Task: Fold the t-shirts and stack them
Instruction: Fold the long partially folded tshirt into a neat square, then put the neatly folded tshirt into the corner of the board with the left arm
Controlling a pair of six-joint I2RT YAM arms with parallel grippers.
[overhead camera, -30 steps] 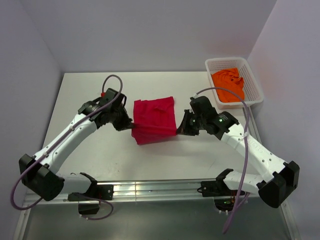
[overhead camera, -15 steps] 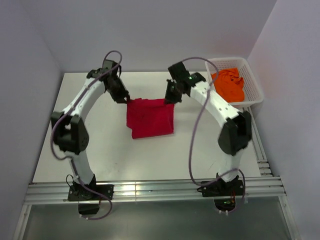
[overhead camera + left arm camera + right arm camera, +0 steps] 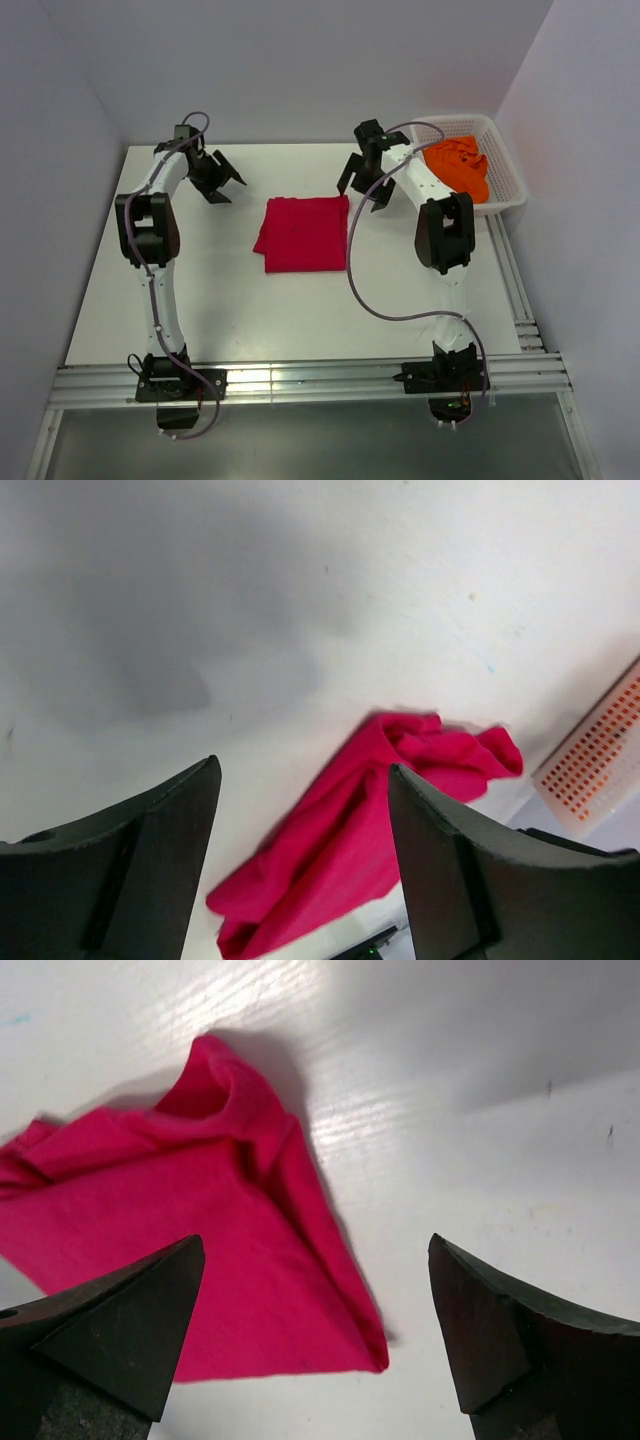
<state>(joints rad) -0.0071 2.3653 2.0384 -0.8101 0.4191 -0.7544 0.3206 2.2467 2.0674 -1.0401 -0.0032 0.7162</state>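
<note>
The crimson red t-shirt [image 3: 303, 233] lies folded into a rough square on the white table [image 3: 200, 290], with nothing holding it. My left gripper [image 3: 231, 189] hovers open just beyond the shirt's far left corner, clear of the cloth. In the left wrist view the red t-shirt [image 3: 350, 855] shows beyond the open left gripper [image 3: 303, 770]. My right gripper [image 3: 360, 197] hangs open above the shirt's far right corner. Below the wide-open right gripper [image 3: 315, 1245], the red t-shirt [image 3: 190, 1260] lies flat. The orange t-shirt [image 3: 458, 168] sits crumpled in the basket.
A white mesh basket [image 3: 505, 192] stands at the table's far right corner, and its wall [image 3: 597, 765] shows in the left wrist view. Both arms stretch far across the table, near the grey back wall.
Both grippers have opened and let go of the red t-shirt's far corners, then drawn back from it. The shirt has settled flat in its folded shape.
</note>
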